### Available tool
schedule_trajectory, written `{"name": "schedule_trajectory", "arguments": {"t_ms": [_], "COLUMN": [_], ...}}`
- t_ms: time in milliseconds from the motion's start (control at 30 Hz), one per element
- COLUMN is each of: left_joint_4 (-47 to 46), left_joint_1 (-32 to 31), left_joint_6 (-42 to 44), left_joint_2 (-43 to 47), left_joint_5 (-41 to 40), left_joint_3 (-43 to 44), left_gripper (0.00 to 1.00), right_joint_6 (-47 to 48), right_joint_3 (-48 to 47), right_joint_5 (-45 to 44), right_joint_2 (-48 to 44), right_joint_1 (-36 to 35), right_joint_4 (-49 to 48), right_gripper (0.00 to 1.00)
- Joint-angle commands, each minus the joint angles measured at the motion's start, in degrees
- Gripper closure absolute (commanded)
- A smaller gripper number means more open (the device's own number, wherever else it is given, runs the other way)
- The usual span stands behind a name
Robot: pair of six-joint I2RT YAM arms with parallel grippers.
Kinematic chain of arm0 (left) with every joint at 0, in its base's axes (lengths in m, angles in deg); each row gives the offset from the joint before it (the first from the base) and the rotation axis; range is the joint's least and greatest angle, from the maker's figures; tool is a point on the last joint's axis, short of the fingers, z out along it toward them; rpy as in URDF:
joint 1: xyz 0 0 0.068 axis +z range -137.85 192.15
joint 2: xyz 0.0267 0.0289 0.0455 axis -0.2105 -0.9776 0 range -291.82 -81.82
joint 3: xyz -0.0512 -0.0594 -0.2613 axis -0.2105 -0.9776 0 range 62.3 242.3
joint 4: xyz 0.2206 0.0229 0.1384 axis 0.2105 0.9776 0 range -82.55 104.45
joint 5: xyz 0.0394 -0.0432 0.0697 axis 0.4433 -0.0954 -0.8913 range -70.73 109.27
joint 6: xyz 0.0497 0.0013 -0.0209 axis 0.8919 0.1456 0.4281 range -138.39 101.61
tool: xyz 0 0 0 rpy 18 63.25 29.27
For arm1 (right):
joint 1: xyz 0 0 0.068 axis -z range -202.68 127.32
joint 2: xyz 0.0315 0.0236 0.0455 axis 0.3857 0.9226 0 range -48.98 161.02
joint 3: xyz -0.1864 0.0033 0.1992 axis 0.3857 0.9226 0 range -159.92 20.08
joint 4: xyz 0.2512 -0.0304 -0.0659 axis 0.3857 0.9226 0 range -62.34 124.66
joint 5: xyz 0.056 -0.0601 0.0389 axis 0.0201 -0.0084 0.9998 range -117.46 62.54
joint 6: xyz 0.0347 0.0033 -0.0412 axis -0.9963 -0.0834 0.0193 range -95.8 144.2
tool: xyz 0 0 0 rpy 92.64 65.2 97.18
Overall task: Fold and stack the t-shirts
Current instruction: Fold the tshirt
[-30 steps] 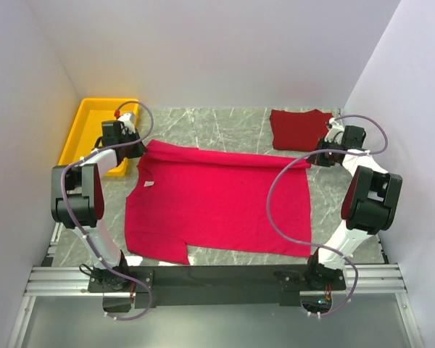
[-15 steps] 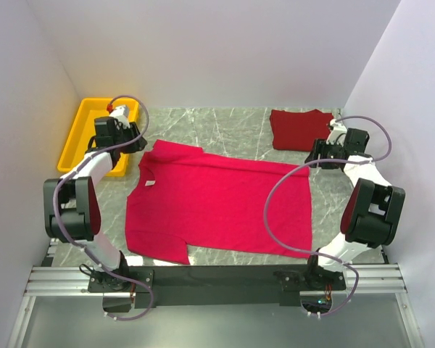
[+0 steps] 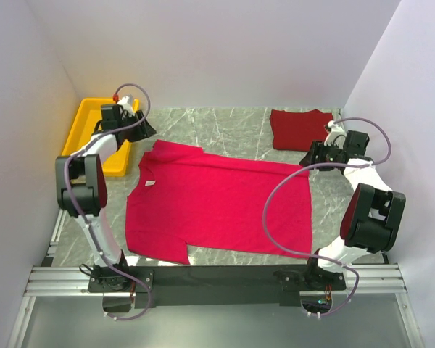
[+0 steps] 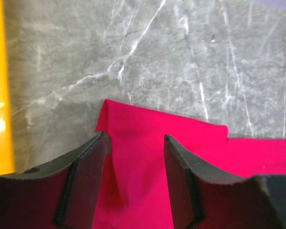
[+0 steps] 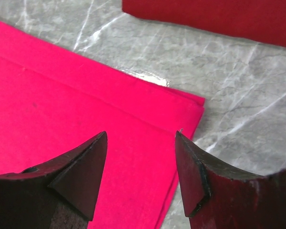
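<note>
Straddling the upper left corner of the crimson-pink shirt (image 4: 148, 162), the left jaws stand parted, and the cloth rises in a soft ridge between them. As far as the wrist view shows, nothing is pinched. The right jaws are spread wide over the shirt's upper right corner, where the edge shows as two layers, one just inside the other. They hold nothing either.

Out from both, the pink shirt lies across the middle of the desk (image 3: 225, 125). Its collar and white neck label (image 3: 149, 183) are toward the left of the overhead frame, its hem is toward the right, and one sleeve sticks out at the lower left. The maroon shirt (image 3: 299, 129) sits in the upper right of that frame as a compact rectangle, only a narrow strip of desk away from the pink one. A yellow tray (image 3: 76, 141) rests at the upper left, beside the left arm.

By my reading, the maroon shirt is already folded and parked, so half the folding is done. The pink shirt already has its far side, with the sleeve, folded in. Left to do are its remaining folds and setting one shirt on the other.
</note>
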Motion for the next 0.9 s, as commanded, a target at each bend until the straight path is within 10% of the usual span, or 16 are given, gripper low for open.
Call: {"name": "schedule_trajectory", "arguments": {"t_ms": [0, 867], "left_joint_4": [4.71, 16.67], "left_joint_1": [-1.02, -5.24], "left_joint_6": [-2.52, 2.84], "left_joint_2": [-5.38, -17.71], "left_joint_5": [2.12, -6.41], "left_joint_3": [6.45, 19.82], "left_gripper": [0.43, 0.50], "right_joint_6": [-0.56, -3.91], "right_joint_3": [0.40, 2.25], "right_joint_5": [2.08, 3.57], "right_joint_2": [-3.64, -6.98], "right_joint_1": [-0.31, -0.22], "right_joint_4": [-0.31, -0.57], "right_gripper": [0.35, 0.35]}}
